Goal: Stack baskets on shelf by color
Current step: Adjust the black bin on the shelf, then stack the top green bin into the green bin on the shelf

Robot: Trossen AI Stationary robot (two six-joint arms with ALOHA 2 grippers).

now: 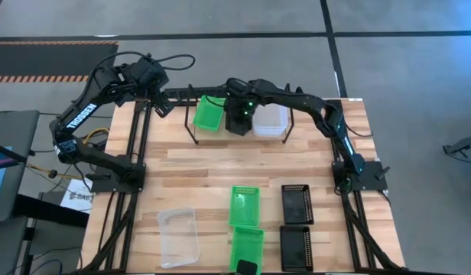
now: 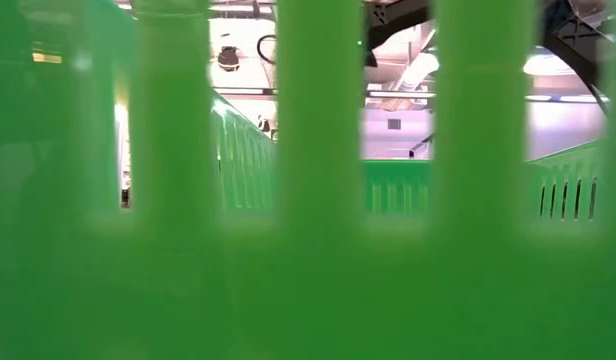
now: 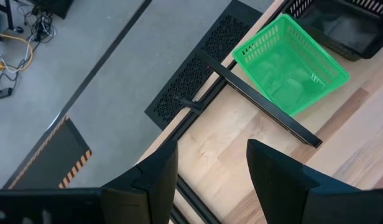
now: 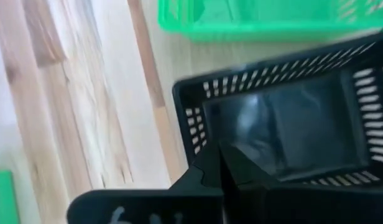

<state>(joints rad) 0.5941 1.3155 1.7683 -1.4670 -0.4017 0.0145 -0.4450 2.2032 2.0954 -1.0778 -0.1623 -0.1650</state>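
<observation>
The black wire shelf (image 1: pixel 194 131) stands at the table's far middle. On its left end sits a green basket (image 1: pixel 209 113), on its right end a clear basket (image 1: pixel 271 120). Between them is a black mesh basket (image 4: pixel 285 124), with my right gripper (image 4: pixel 221 163) shut on it from above (image 1: pixel 239 121). Whether that basket rests on the shelf, I cannot tell. My left gripper (image 3: pixel 211 149) hangs open and empty above the table's far left corner (image 1: pixel 160 105), left of the shelf. Its wrist view shows the green basket (image 3: pixel 291 62). My right gripper pinches the black basket's mesh wall at its rim (image 4: pixel 201 146), near a corner. The fingers come from above, slanting down. The fingers themselves hide the exact place of contact. The basket sits upright, its opening up.
Near the table's front edge lie a clear basket (image 1: pixel 178 235), two green baskets (image 1: pixel 245 205) (image 1: pixel 247 248) and two black baskets (image 1: pixel 297 203) (image 1: pixel 295 246). A green basket wall (image 2: pixel 308 250) fills the low view. Bare wood lies between the shelf and these baskets.
</observation>
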